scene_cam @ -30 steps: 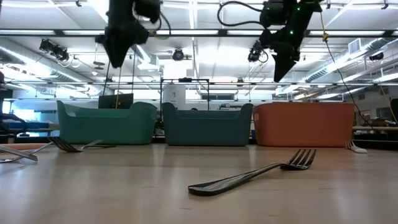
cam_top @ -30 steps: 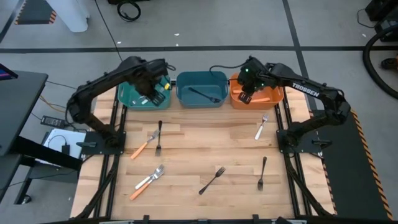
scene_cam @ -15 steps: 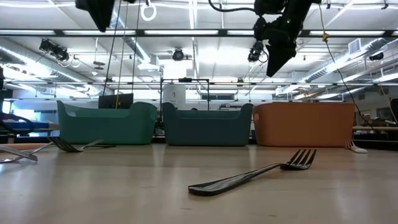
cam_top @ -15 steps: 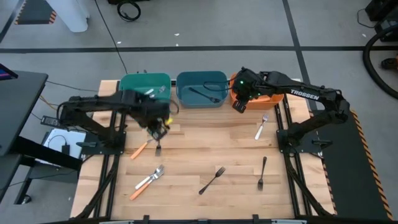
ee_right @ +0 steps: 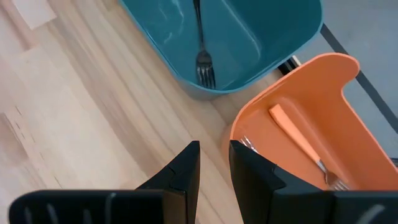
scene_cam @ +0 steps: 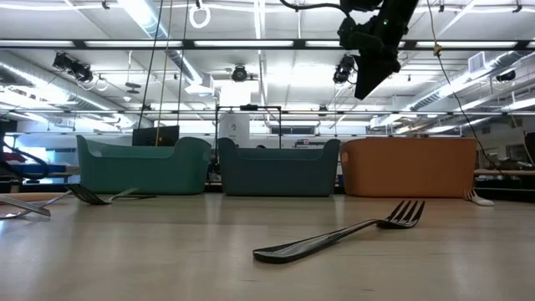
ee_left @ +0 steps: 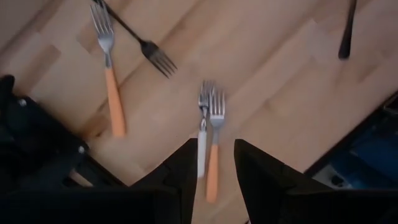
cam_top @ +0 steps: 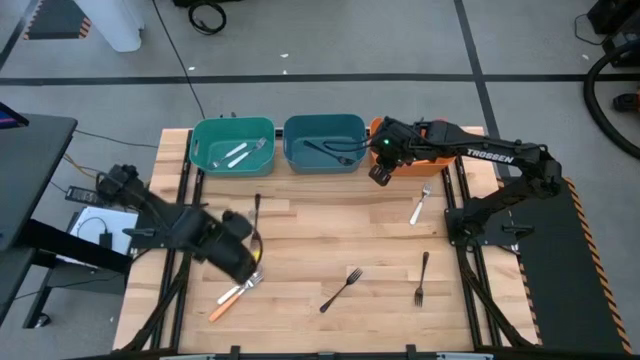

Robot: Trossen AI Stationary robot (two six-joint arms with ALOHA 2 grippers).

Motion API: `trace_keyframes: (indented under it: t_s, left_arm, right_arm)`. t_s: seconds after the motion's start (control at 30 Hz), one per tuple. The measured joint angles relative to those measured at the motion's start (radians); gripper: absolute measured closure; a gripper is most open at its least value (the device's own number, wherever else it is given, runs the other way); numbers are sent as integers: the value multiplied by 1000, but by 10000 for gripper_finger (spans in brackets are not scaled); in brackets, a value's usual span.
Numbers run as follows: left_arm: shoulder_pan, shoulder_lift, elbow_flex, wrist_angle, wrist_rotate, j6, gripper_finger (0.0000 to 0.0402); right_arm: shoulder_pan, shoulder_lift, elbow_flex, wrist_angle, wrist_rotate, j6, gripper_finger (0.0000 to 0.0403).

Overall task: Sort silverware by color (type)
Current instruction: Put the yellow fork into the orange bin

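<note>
3 plastic bins in a row at the far edge of the wooden counter [cam_top: 330, 230]: teal bin [cam_top: 205, 150], blue bin [cam_top: 300, 135], orange bin [ee_right: 348, 93]. 2 dark arms.

Silverware loose on the counter, 7 pcs: 3 slim black forks [cam_top: 342, 288], [cam_top: 421, 278], [ee_left: 134, 37]; 1 white fork [cam_top: 421, 203]; 1 orange-handled fork alone [ee_left: 112, 87]; plus a side-by-side pair, white-handled piece [ee_left: 203, 134] and orange-handled fork [ee_left: 213, 155].

In bins: teal has pale pieces [cam_top: 238, 152], looks like 2. Blue has 1 black fork [ee_right: 202, 43]. Orange has at least 1 orange-handled fork [ee_right: 305, 146].

Vs 1 s ago: the left arm has left the teal bin and swung to the front-left of the counter; the teal bin's contents are now uncovered. The right tool has moved slightly toward the front of the counter. Loose silverware hasn't shifted.

Left tool [ee_left: 216, 143]: fingers apart, empty, above the pair, not touching it. Right tool [ee_right: 213, 144]: fingers slightly apart, empty, held high over the counter just in front of the seam between the blue and orange bins; nearest pieces are the ones inside those two bins.
</note>
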Motion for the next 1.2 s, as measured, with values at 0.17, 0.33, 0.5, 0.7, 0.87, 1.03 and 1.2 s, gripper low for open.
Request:
trace_keyframes:
  t_s: [0.17,0.33,0.5,0.7,0.87,1.03,1.2]
  left_arm:
    - [-116,59,0,9,6,-78,275]
    - [-182,142,0,19,12,-108,250]
    - [-201,222,0,35,13,-169,247]
    - [-197,315,0,77,13,-169,250]
    - [-197,393,0,114,17,-148,251]
    - [-197,425,-23,167,31,-142,251]
    - [-186,423,-208,255,164,-158,251]
  right_arm:
    - [27,0,0,14,-2,67,309]
    - [65,0,0,27,12,77,309]
    - [94,0,0,53,21,136,309]
    - [143,0,0,98,20,183,309]
    - [178,0,0,136,18,178,309]
    - [206,0,0,135,18,184,309]
    - [232,0,0,132,17,183,309]
